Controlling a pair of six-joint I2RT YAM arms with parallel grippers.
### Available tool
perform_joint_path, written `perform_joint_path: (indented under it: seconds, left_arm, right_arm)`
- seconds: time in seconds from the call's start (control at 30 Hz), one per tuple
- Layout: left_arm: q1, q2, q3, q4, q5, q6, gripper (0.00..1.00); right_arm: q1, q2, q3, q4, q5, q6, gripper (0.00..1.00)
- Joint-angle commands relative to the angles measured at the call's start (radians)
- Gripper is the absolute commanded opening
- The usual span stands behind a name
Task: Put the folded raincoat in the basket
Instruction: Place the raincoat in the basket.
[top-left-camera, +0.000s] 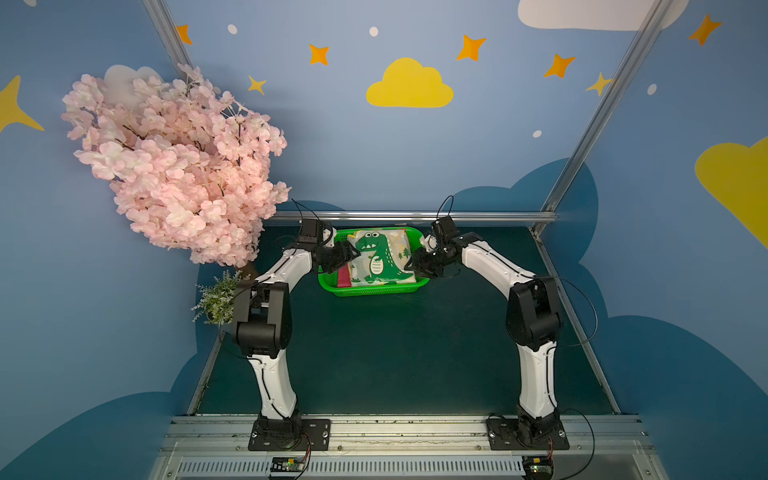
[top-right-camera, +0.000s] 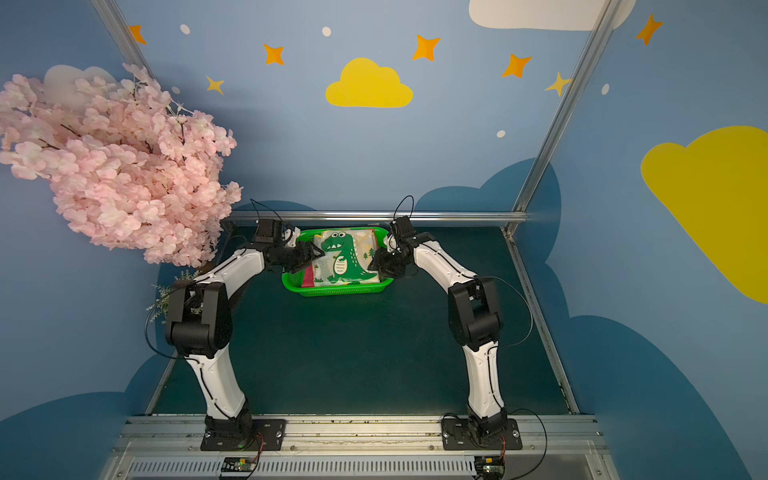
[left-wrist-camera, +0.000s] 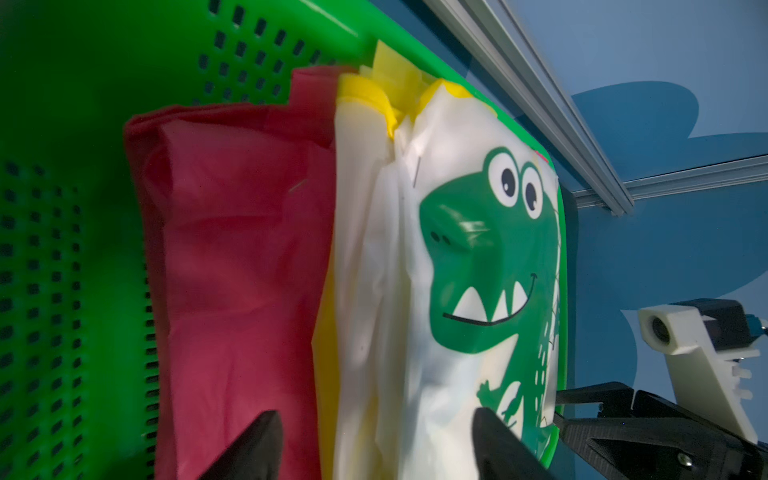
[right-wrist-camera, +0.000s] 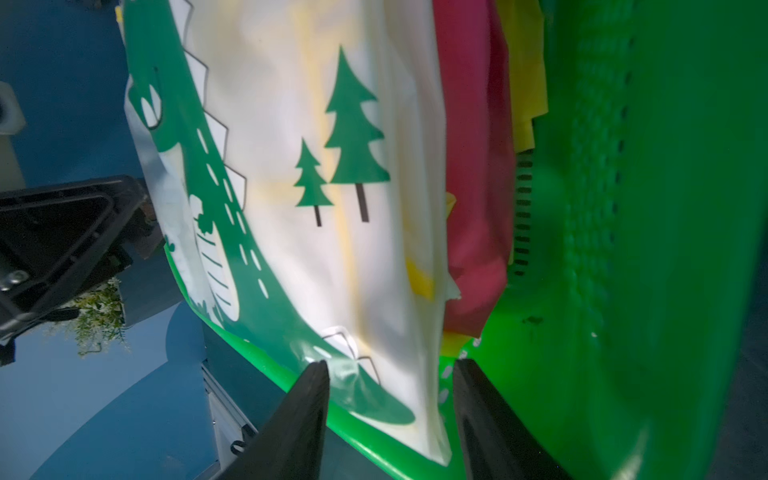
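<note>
Beside left gripper (top-left-camera: 352, 254), raincoat (top-left-camera: 380, 259) (folded), inside basket (top-left-camera: 374, 291)

The bright green rectangular perforated basket (top-left-camera: 374, 289) is smooth, glossy moulded plastic. The folded white raincoat with the green dinosaur print (top-left-camera: 380, 257) is thin, slick, crinkled film with a soft sheen, as is the yellow sheet; the folded red sheet (left-wrist-camera: 232, 270) looks soft and matt. The dark green surface (top-left-camera: 395, 353) looks matt, and the silver frame rail (top-left-camera: 415, 216) looks like brushed metal.

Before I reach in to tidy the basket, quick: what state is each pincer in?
Left pincer: open, holding nothing.
Right pincer: open, holding nothing.
</note>
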Motion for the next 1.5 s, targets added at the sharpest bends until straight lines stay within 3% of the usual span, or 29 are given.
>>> perform_joint_path:
  seconds: [0.0, 0.2, 0.57, 1.0, 1.23, 1.47]
  left_arm:
    - [0.002, -0.078, 0.034, -0.037, -0.009, 0.038, 1.00]
    - [-0.014, -0.117, 0.092, -0.041, 0.067, 0.024, 1.00]
    - [-0.084, 0.109, 0.328, -0.007, 0.216, -0.091, 1.00]
    - [-0.065, 0.259, 0.238, 0.074, 0.191, -0.118, 1.00]
    - [-0.063, 0.226, 0.224, 0.089, 0.205, -0.112, 1.00]
    - [-0.085, 0.085, 0.213, 0.089, 0.224, -0.100, 1.00]
  right_arm:
    - [-0.005, -0.110, -0.011, -0.020, 0.040, -0.030, 0.55]
    - [-0.006, -0.163, 0.027, -0.044, 0.028, -0.057, 0.57]
    - [0.028, 0.010, 0.193, 0.054, -0.220, 0.060, 0.57]
    - [0.025, 0.160, 0.062, 0.212, -0.242, 0.138, 0.56]
    - [0.023, 0.105, 0.038, 0.209, -0.245, 0.118, 0.56]
    - [0.023, 0.009, 0.025, 0.195, -0.236, 0.085, 0.56]
